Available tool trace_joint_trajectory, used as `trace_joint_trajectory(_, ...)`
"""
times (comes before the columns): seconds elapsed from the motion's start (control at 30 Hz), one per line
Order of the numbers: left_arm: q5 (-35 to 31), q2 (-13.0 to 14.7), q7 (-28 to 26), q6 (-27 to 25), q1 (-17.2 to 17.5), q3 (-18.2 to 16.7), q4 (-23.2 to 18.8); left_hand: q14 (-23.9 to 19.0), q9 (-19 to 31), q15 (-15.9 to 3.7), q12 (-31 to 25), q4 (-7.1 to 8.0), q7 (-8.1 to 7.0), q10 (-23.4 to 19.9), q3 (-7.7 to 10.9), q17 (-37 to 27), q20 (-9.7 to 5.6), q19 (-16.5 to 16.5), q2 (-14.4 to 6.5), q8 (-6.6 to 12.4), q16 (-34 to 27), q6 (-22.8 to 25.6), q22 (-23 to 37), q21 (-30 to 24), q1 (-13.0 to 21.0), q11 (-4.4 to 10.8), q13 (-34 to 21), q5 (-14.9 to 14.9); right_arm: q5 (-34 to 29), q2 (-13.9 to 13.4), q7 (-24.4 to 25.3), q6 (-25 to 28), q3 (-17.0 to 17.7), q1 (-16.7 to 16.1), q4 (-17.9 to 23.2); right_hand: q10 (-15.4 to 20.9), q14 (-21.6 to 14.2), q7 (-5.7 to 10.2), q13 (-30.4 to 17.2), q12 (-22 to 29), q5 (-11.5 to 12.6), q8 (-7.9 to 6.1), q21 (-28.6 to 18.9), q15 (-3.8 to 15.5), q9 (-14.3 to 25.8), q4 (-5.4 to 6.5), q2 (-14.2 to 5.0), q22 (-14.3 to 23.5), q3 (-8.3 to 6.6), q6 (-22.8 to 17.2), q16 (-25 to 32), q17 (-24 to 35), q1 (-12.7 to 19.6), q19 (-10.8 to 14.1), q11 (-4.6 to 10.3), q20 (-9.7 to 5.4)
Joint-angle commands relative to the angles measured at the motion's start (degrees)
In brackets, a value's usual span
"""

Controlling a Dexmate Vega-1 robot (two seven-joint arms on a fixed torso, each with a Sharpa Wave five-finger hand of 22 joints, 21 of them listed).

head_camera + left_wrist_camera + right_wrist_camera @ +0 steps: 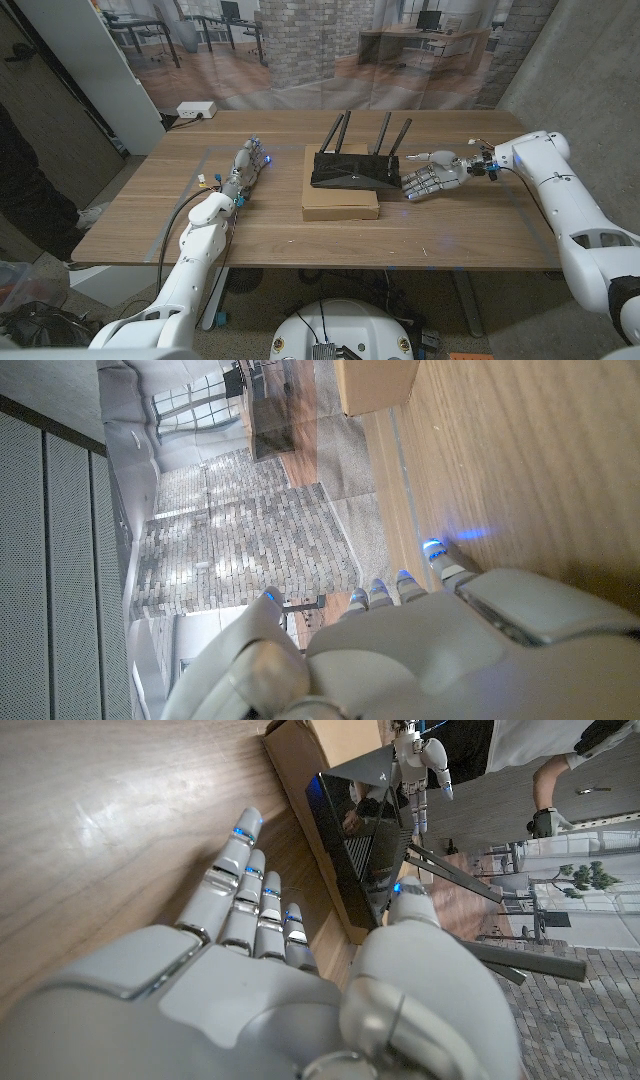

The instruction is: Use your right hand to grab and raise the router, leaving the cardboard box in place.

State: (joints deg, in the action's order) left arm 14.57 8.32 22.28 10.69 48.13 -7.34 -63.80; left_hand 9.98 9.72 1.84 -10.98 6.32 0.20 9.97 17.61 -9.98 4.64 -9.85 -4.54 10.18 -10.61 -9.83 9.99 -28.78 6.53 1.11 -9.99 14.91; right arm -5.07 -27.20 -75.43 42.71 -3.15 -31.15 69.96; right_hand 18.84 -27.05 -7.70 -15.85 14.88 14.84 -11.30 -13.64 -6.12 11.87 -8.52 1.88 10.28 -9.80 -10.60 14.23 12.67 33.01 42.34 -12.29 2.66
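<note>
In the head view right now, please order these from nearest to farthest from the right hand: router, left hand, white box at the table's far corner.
1. router, just beside the right hand, on the cardboard box.
2. left hand, across the table.
3. white box, far left corner.

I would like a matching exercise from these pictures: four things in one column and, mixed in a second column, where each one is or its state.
Things:
1. router
2. box
3. left hand
4. right hand

Places or states:
A. lies on the table, under the router
B. open, beside the router's right end
C. black, antennas up, on the box
D. above the table, left of the box

Pairs: 1-C, 2-A, 3-D, 4-B
</note>
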Motion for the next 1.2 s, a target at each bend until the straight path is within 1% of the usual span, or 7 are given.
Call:
trace_joint_trajectory(0.03,-0.5,0.0,0.8,0.0,-1.4,-0.4,1.9,5.4,0.1,0.40,-0.1,-0.05,0.46,4.9,-0.11,-0.1,0.39,-4.1,-0.3,0.13,0.1,-5.0,0.3,0.4,0.4,-0.18,-0.3,0.2,-1.8,1.4,-0.5,-0.8,-1.2,1.6,-2.4,0.9,-0.7,-4.68,-0.2,0.8,0.5,-0.51,-0.1,0.01,0.3,0.10,-0.01,0.3,0.25,-0.6,0.4,0.5,0.5,0.5,-0.07,0.04)
trace_joint_trajectory(0.17,-0.8,0.0,1.2,0.2,-2.1,-0.6,2.9,5.5,0.1,0.42,-0.1,-0.07,0.41,5.0,-0.14,-0.1,0.41,-4.1,-0.3,0.12,0.1,-5.0,0.3,0.4,0.4,-0.15,-0.3,0.3,-2.4,1.7,-0.3,-0.6,-1.3,1.4,-1.9,1.7,-1.4,-4.69,-0.5,1.4,0.7,-0.58,-0.2,-0.01,0.4,0.27,0.16,0.3,0.55,-1.0,0.7,0.7,0.6,0.9,-0.02,0.05)
trace_joint_trajectory(0.57,-1.1,-0.1,2.5,0.7,-2.9,-1.2,4.4,5.6,0.1,0.39,-0.1,-0.09,0.44,5.0,-0.19,-0.1,0.43,-4.1,-0.3,0.09,0.1,-5.1,0.4,0.6,0.4,-0.28,-0.3,0.3,-3.8,2.1,1.5,1.9,-1.2,-1.3,3.8,2.4,-1.9,-4.66,-0.9,2.2,1.1,-0.76,-0.3,-0.01,0.5,0.58,1.08,0.4,1.51,-2.1,0.8,1.3,0.5,1.4,-0.05,0.11)
trace_joint_trajectory(0.67,-1.1,-0.2,2.7,0.7,-2.9,-1.5,4.4,5.6,0.1,0.39,-0.1,-0.09,0.42,5.1,-0.21,-0.1,0.42,-4.1,-0.3,0.06,0.1,-5.2,0.4,0.7,0.4,-0.31,-0.3,0.3,-4.2,2.2,1.9,2.6,-1.5,-1.7,5.1,3.2,-3.2,-4.65,-1.2,2.9,1.6,-0.92,-0.5,-0.04,0.6,0.78,1.32,0.4,1.98,-2.9,1.3,1.6,0.5,2.2,-0.01,0.24)
trace_joint_trajectory(0.8,-1.1,-0.1,3.0,0.9,-2.8,-1.9,4.6,5.6,0.1,0.44,-0.1,-0.11,0.41,5.1,-0.24,-0.1,0.39,-4.1,-0.2,0.06,0.1,-5.3,0.4,0.7,0.4,-0.26,-0.3,0.3,-4.7,2.3,2.5,3.5,-2.0,-2.2,6.6,4.1,-4.3,-4.63,-1.6,3.8,2.1,-1.13,-0.7,0.54,0.8,0.90,1.46,0.4,2.43,-4.0,1.7,2.1,0.8,3.0,-0.01,0.24)
trace_joint_trajectory(1.03,-1.1,-0.2,3.4,0.9,-2.9,-2.3,5.1,5.6,0.1,0.53,-0.1,-0.13,0.41,5.2,-0.29,-0.1,0.40,-4.1,-0.2,0.06,0.1,-5.3,0.4,0.9,0.4,-0.23,-0.3,0.3,-5.1,2.5,2.6,4.4,-3.3,-2.2,7.2,4.6,-5.1,-4.63,-1.9,4.4,2.6,-1.21,-0.9,0.69,0.9,0.96,1.60,0.5,2.83,-4.8,1.9,2.5,1.1,3.9,0.00,0.20)
trace_joint_trajectory(1.2,-1.2,-0.1,3.6,1.0,-3.1,-2.6,5.6,5.7,0.1,0.54,-0.1,-0.15,0.45,5.2,-0.32,-0.1,0.41,-4.1,-0.2,0.06,0.1,-5.4,0.4,0.9,0.5,-0.31,-0.3,0.3,-5.4,2.7,2.6,4.5,-4.1,-1.9,7.0,5.5,-6.6,-4.62,-2.3,5.4,3.1,-1.27,-1.4,0.95,1.1,1.14,1.67,0.5,3.31,-5.6,2.4,3.0,1.4,5.2,0.03,0.11)
